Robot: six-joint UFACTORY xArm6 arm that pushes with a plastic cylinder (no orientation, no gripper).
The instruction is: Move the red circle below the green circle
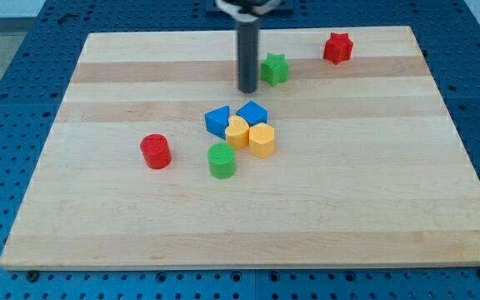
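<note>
The red circle (155, 152) lies on the wooden board (348, 208) left of centre. The green circle (222, 161) lies to its right, a little lower in the view, with a gap between them. My tip (247, 89) touches the board near the view's top, just left of the green star (275, 68), well above both circles and above the central cluster.
A cluster sits just above and right of the green circle: a blue block (217, 121), a blue cube (252, 112), a yellow heart (237, 132) and a yellow hexagon (262, 141). A red star (337, 48) lies near the top right.
</note>
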